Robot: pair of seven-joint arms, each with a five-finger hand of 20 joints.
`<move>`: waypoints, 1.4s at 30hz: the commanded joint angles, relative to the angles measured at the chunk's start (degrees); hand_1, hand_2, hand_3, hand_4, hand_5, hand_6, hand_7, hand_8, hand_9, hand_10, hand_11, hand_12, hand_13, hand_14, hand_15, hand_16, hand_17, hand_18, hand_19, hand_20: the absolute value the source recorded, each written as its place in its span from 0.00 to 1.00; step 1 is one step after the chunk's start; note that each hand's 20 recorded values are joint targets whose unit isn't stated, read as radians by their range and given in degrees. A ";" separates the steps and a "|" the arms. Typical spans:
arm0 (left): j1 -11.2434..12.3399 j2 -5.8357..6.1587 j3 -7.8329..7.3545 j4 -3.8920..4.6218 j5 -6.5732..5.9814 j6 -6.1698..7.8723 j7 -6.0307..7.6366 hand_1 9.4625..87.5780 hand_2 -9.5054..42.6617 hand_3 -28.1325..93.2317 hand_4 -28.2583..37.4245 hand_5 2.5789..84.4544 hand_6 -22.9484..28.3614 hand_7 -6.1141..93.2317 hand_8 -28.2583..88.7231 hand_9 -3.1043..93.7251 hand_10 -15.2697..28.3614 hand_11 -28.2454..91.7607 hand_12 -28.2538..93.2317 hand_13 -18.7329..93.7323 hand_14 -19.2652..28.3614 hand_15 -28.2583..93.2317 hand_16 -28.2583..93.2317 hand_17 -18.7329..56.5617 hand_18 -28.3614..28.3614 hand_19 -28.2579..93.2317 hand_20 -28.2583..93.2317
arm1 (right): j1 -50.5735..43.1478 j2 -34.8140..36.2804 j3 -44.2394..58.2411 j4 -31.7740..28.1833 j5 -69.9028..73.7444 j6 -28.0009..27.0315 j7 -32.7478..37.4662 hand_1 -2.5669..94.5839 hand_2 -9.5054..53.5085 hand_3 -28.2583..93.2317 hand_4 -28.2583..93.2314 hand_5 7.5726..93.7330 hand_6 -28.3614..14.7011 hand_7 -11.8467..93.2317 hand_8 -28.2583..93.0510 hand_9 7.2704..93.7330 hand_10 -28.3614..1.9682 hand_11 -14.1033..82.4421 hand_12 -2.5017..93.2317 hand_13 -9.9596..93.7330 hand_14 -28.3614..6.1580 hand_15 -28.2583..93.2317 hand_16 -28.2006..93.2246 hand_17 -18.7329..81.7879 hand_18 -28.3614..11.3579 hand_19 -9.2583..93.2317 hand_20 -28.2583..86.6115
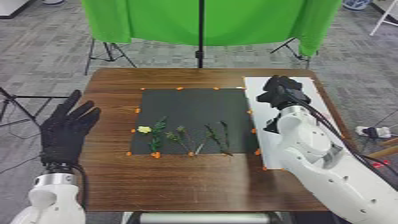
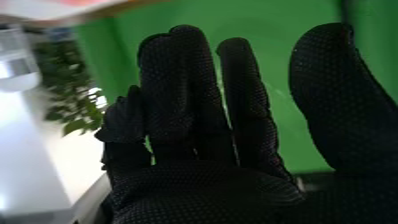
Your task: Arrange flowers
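- Fingers extended, released: right hand (image 2: 200,185), above the white board (image 1: 263,111); left hand (image 1: 67,129) likewise.
- Yellow flower (image 1: 145,129) and green sprigs (image 1: 156,135) lie on the dark mat (image 1: 191,106).
- Picking seems due; next, swing inward and pinch one stem.

Head view: lighting moderately bright, fairly even. Soft sheen lies on the near part of the brown table (image 1: 213,192); the dark mat (image 1: 191,112) reads dull beside the bright white sheet (image 1: 275,160). Green cloth (image 1: 258,22) shows mild shading in its folds. Right wrist view: strong contrast; pale surface (image 2: 25,150) glares nearly to pure white (detail washed out there), while the foreground stays very dark.
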 commanded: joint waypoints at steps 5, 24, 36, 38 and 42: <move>-4.51 -0.83 2.47 2.22 0.13 -0.38 -2.21 0.18 0.37 0.87 0.01 0.45 0.59 0.16 0.16 0.41 0.80 0.45 0.32 0.40 0.97 0.67 0.16 0.13 0.95 0.69 0.32 | -0.35 4.08 -1.81 5.79 -3.05 -2.76 5.36 0.40 0.00 0.87 0.00 0.58 0.67 0.27 0.12 0.57 0.33 0.38 0.17 0.56 0.35 0.83 0.30 0.38 0.14 0.95 0.69; -4.55 -0.17 3.18 1.82 0.09 -0.25 -2.75 0.18 0.37 0.87 0.02 0.44 0.59 0.16 0.16 0.41 0.80 0.45 0.32 0.40 0.97 0.67 0.16 0.13 0.96 0.69 0.33 | -0.85 4.62 -1.81 10.29 0.36 -8.01 12.26 0.41 0.00 0.89 0.00 0.56 0.67 0.27 0.12 0.58 0.27 0.36 0.17 0.57 0.30 0.85 0.27 0.40 0.09 0.98 0.72; -4.94 -0.80 2.83 1.76 0.76 -0.97 -3.53 0.18 0.37 0.87 0.02 0.44 0.60 0.17 0.16 0.41 0.80 0.45 0.32 0.40 0.97 0.67 0.16 0.13 0.95 0.69 0.33 | 0.22 5.41 -8.23 11.21 -6.49 6.43 12.86 0.68 0.00 0.73 0.00 0.94 0.73 0.28 0.26 1.00 0.73 0.31 0.33 0.92 0.72 0.74 0.39 0.60 0.11 1.00 0.76; -4.75 -0.73 2.55 1.57 0.90 -0.81 -3.50 0.18 0.37 0.87 0.02 0.44 0.60 0.17 0.16 0.41 0.81 0.45 0.32 0.40 0.96 0.67 0.16 0.13 0.95 0.69 0.33 | -0.37 4.65 -6.82 9.09 -8.31 7.59 11.18 0.68 0.00 0.73 0.00 0.96 0.72 0.27 0.26 1.00 0.74 0.35 0.31 0.94 0.72 0.73 0.40 0.61 0.12 1.00 0.76; -4.88 -0.89 2.16 1.39 1.21 -0.87 -3.95 0.18 0.37 0.87 0.02 0.44 0.60 0.17 0.16 0.41 0.81 0.45 0.32 0.40 0.96 0.67 0.16 0.13 0.95 0.69 0.33 | 1.05 1.91 -6.39 4.04 -11.92 9.81 6.99 0.67 0.00 0.75 0.00 0.97 0.72 0.27 0.27 1.00 0.73 0.37 0.30 0.94 0.72 0.73 0.40 0.61 0.11 1.00 0.77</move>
